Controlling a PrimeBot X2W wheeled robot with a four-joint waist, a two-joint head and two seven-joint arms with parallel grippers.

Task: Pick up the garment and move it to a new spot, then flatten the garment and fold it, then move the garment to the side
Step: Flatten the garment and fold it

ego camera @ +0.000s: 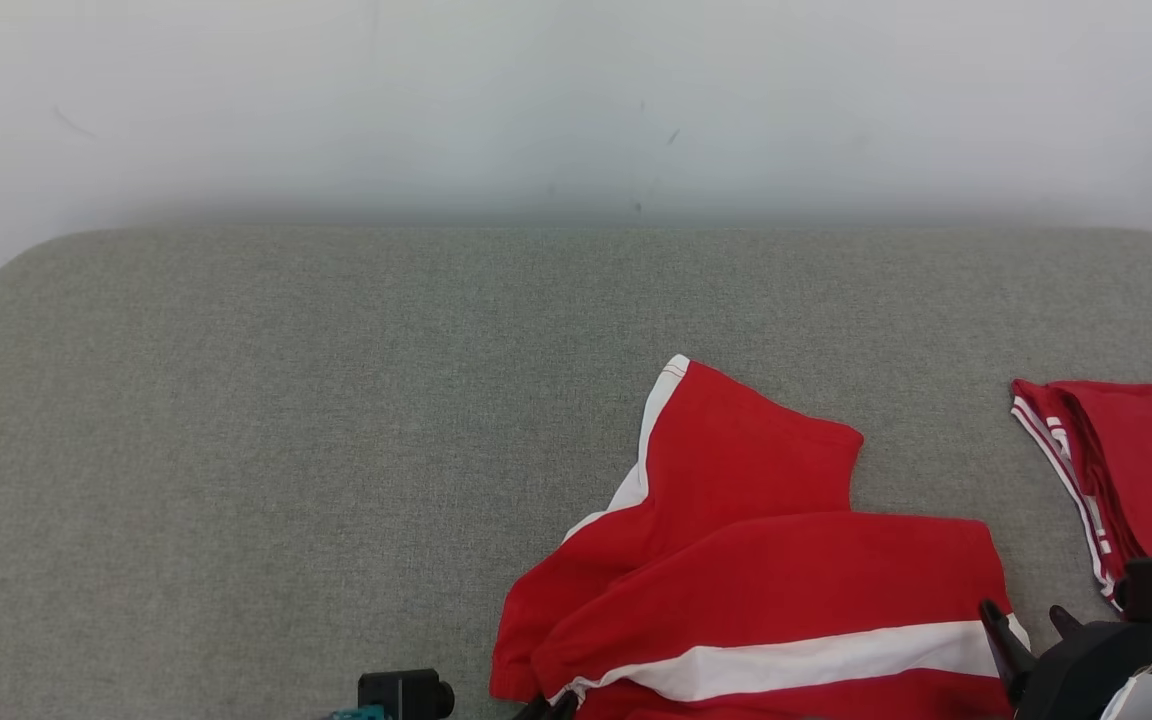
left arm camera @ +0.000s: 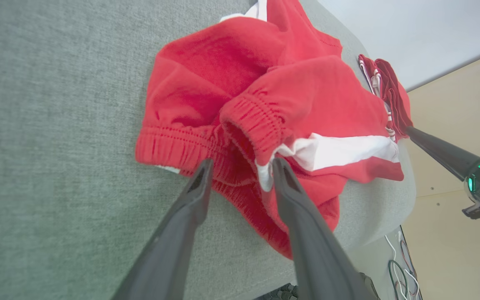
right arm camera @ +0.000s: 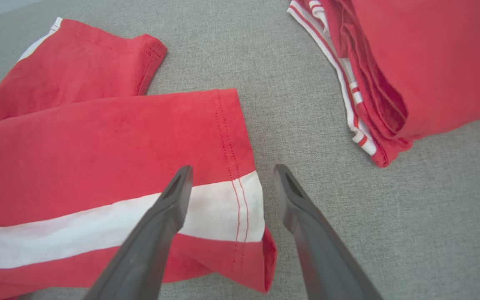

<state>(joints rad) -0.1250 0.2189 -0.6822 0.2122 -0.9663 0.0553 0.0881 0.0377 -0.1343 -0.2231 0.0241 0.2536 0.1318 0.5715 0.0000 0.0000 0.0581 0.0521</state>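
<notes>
We find the red cotton shorts with a white side stripe [ego camera: 776,560] lying crumpled at the lower centre-right of the head view, on the grey woven padded surface [ego camera: 336,400]. Their long axis runs roughly left to right along the bottom of that frame. One leg is thrown upward toward the middle.

The gathered elastic waistband [left arm camera: 206,143] is the left-hand end of the shorts. The left gripper [left arm camera: 242,164] sits right at it with its fingers parted. The bunched band lies at the tips and nothing is pinched. The stitched leg hem [right arm camera: 240,166] is the right-hand end. The right gripper [right arm camera: 231,171] hovers there with its jaws spread wide, one finger over the white stripe and the other over bare grey cloth.

So each arm is nearest its own end, and we judge that flattening calls for pulling those two ends apart along that axis.

A folded red garment with white-striped trim [ego camera: 1146,460] lies apart at the right edge, close to the right arm, and we judge a stretch to the right could brush it.
</notes>
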